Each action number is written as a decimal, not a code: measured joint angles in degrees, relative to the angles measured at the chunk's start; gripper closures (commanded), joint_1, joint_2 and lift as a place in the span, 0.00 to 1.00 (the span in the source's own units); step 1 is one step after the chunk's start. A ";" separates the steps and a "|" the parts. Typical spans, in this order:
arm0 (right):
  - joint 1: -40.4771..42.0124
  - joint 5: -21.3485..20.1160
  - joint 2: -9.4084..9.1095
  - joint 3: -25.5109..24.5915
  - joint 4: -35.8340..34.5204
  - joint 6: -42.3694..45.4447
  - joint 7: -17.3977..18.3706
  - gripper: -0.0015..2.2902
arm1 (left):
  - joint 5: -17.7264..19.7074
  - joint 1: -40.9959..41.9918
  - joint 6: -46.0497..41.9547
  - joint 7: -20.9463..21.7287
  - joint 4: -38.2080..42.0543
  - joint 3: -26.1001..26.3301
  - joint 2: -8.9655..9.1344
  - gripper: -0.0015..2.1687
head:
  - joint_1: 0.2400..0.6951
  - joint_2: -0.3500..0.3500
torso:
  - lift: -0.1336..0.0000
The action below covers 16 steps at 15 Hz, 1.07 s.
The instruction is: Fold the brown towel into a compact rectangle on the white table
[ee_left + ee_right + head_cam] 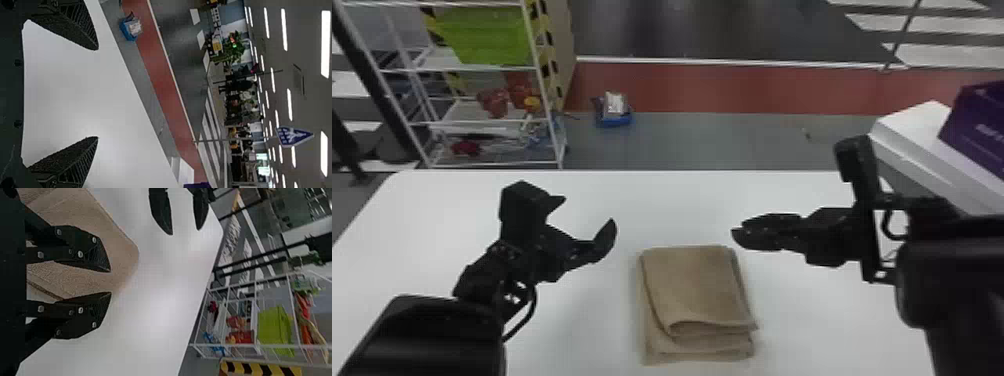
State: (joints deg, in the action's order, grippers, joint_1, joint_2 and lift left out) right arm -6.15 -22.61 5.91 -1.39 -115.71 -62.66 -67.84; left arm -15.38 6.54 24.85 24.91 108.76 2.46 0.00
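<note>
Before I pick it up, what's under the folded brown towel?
The folded brown cloth towel rests on the flat white table, which shows around its edges. The surface directly beneath is covered, so whether anything thin lies there can't be seen.

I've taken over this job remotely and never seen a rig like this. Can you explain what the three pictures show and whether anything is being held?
You are looking at a two-armed robot working at a white table. The head view comes from a camera on its head, looking forward and down. The other two come from cameras on its wrists and are turned sideways, so upright things seem to lie down.

The left gripper and the right gripper each have two black fingers. Both pairs are open, the right pair more narrowly, and both are empty.

On the table lies the brown towel, folded into layers. Behind the table stands a white shelf rack.
</note>
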 measured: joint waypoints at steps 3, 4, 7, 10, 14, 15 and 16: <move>8.21 4.23 -3.80 -3.21 -7.28 3.40 18.52 0.03 | 14.97 5.21 4.32 0.14 7.46 -10.59 0.00 0.02 | 1.00 0.53 | 0.07; 10.75 6.19 -4.55 -4.64 -7.54 7.57 21.26 0.03 | 19.12 7.57 4.44 0.18 8.95 -13.55 0.00 0.02 | 1.00 0.57 | 0.07; 17.49 10.93 -5.66 -8.57 -5.44 27.03 25.49 0.03 | 25.30 14.58 -3.28 -0.95 10.59 -18.12 0.00 0.01 | 1.00 0.61 | 0.07; 22.94 14.60 -5.90 -12.54 -1.49 51.73 30.21 0.03 | 29.93 19.85 -18.37 -2.78 6.82 -19.93 0.00 0.01 | 1.00 0.62 | 0.07; 27.55 17.20 -5.91 -15.85 3.95 65.08 33.06 0.02 | 31.20 23.45 -32.50 -3.06 0.71 -21.21 0.00 0.01 | 1.00 0.63 | 0.07; 28.52 18.46 -5.91 -16.36 4.54 66.99 33.26 0.03 | 31.39 24.14 -33.31 -1.96 0.32 -21.82 0.00 0.01 | 1.00 0.63 | 0.07; 29.04 19.47 -5.91 -16.47 4.94 68.17 33.27 0.03 | 31.41 24.64 -33.26 -1.45 0.30 -22.20 0.00 0.01 | 1.00 0.63 | 0.07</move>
State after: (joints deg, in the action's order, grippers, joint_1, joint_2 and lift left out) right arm 22.89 -3.13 0.00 -17.86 -110.77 5.51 -34.56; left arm 16.02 31.18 -8.41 23.46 109.07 -19.74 0.00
